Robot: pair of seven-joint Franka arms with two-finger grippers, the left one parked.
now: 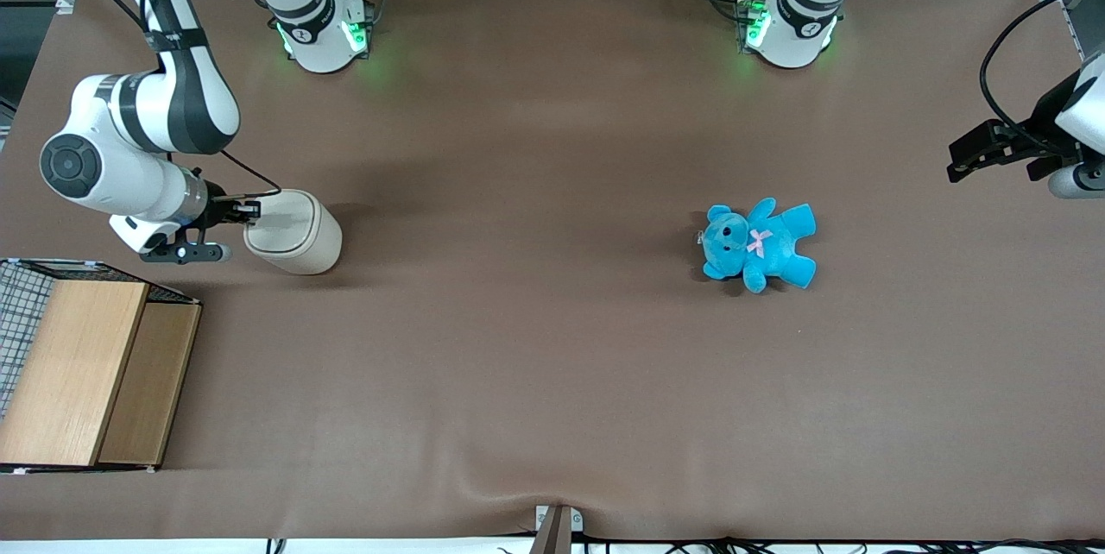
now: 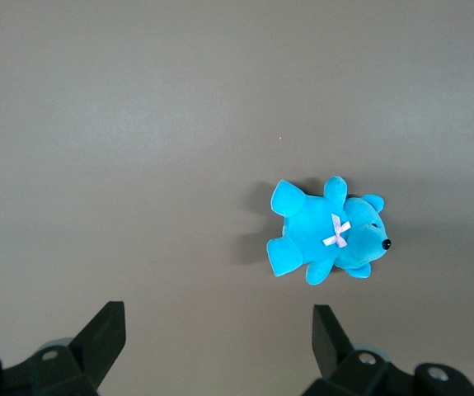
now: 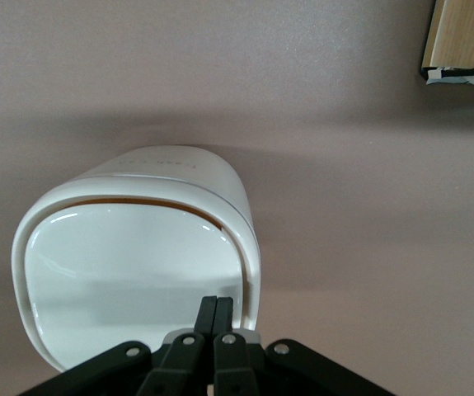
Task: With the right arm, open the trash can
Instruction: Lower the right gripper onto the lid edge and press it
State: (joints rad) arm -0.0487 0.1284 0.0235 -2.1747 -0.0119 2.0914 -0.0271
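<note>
The cream-white trash can [image 1: 298, 235] stands on the brown table toward the working arm's end, its rounded-square lid [image 3: 133, 276] down. My right gripper [image 1: 246, 210] is at the lid's edge, at the top of the can, on the side toward the working arm's end. In the right wrist view the two black fingers are pressed together, and the gripper's tips [image 3: 218, 307] rest over the lid's rim. Nothing is between them. The white right arm [image 1: 129, 140] reaches in beside the wooden box.
A wooden box [image 1: 91, 373] with a wire mesh basket [image 1: 22, 304] beside it lies nearer the front camera than the can. A blue teddy [image 1: 760, 243] lies on the table toward the parked arm's end; it also shows in the left wrist view [image 2: 327, 235].
</note>
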